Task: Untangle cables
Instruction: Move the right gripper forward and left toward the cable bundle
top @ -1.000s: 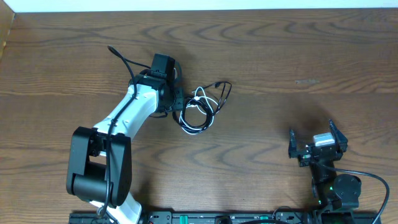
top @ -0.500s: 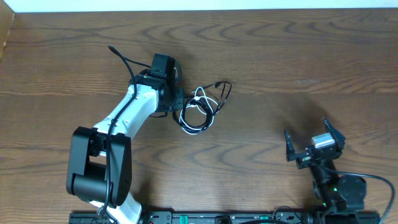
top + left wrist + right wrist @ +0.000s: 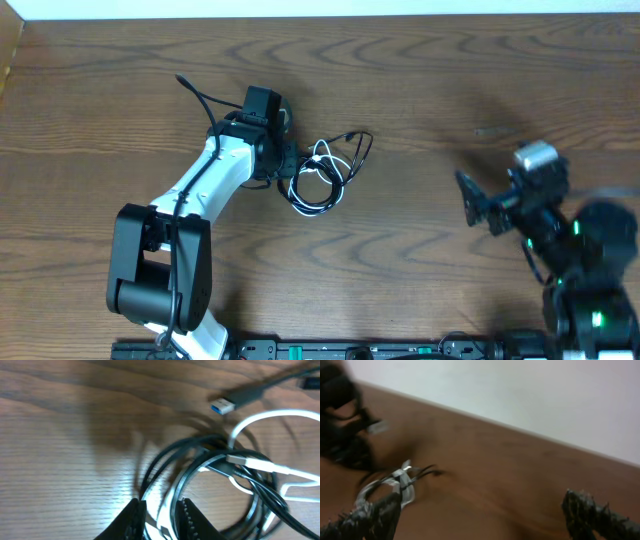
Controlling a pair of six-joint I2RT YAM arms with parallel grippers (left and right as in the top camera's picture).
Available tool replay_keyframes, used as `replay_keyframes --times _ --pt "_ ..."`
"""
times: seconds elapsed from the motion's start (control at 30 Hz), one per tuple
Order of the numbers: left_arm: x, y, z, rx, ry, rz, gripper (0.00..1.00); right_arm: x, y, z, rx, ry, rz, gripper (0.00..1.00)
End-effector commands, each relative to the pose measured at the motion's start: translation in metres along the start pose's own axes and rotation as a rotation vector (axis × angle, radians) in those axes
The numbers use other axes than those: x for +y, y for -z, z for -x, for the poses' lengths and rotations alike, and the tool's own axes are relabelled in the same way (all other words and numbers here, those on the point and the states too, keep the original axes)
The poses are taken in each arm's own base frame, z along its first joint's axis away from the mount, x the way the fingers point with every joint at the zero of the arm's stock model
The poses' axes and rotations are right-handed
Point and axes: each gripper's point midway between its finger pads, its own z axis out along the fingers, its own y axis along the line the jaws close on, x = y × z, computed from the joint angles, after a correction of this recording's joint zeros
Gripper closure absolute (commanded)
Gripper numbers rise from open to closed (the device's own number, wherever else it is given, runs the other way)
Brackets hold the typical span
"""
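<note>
Left claw (image 3: 160, 510): the jaws stand at a narrow gap, nearly closed. In the left wrist view, one strand of the white cable (image 3: 260, 415) and strands of the black cable (image 3: 165, 455) run through that gap and appear to touch the fingertips (image 3: 134, 519). Whether they are actually pinched cannot be told.

The two cables lie as one tangled coil on the tabletop (image 3: 420, 80), directly ahead of the left claw, the nearest loops reaching into it. A black plug (image 3: 227, 406) with a blue insert lies beyond the coil, at its far side from the left claw and clear of the loops. A white plug (image 3: 250, 462) rests across the black loops in the middle of the coil.

Right claw (image 3: 482, 502): jaws spread wide, nothing between them, touching nothing. It is well apart from the left claw, with bare tabletop between them. Its view is blurred, and the coil shows only faintly in the distance.
</note>
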Motion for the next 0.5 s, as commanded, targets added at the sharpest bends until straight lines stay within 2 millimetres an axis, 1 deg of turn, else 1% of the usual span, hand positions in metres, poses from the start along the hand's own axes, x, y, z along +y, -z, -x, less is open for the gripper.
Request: replay_keyframes --times 0.0,0.07,0.13,0.23,0.27,0.33,0.37,0.4,0.43,0.47 --pt "-0.016 -0.003 -0.009 0.046 0.005 -0.104 0.71 0.033 -0.017 0.012 0.02 -0.041 0.259 0.01" --pt "-0.026 -0.002 -0.011 0.059 0.004 -0.163 0.69 0.048 -0.026 0.01 0.034 -0.066 0.386 0.01" --pt "-0.033 -0.001 -0.012 0.069 0.003 -0.2 0.6 0.059 -0.033 0.006 0.046 -0.099 0.492 0.01" --pt "-0.033 -0.001 -0.013 0.071 0.004 -0.205 0.48 0.073 -0.04 -0.005 0.112 -0.25 0.634 0.01" --pt "-0.033 -0.001 -0.013 0.072 0.004 -0.204 0.46 0.075 -0.043 -0.009 0.134 -0.29 0.656 0.01" --pt "-0.034 -0.001 -0.013 0.072 0.004 -0.205 0.45 0.073 -0.056 -0.021 0.186 -0.361 0.664 0.01" --pt "-0.034 -0.001 -0.013 0.071 0.003 -0.205 0.45 0.071 -0.064 -0.03 0.22 -0.396 0.661 0.12" --pt "-0.034 -0.001 -0.012 0.069 0.001 -0.206 0.45 0.07 -0.068 -0.035 0.238 -0.421 0.66 0.24" --pt "-0.035 -0.001 -0.012 0.067 0.0 -0.207 0.45 0.068 -0.075 -0.044 0.278 -0.481 0.65 0.44" --pt "-0.036 -0.001 -0.011 0.063 -0.002 -0.208 0.45 0.066 -0.082 -0.051 0.311 -0.539 0.634 0.56"
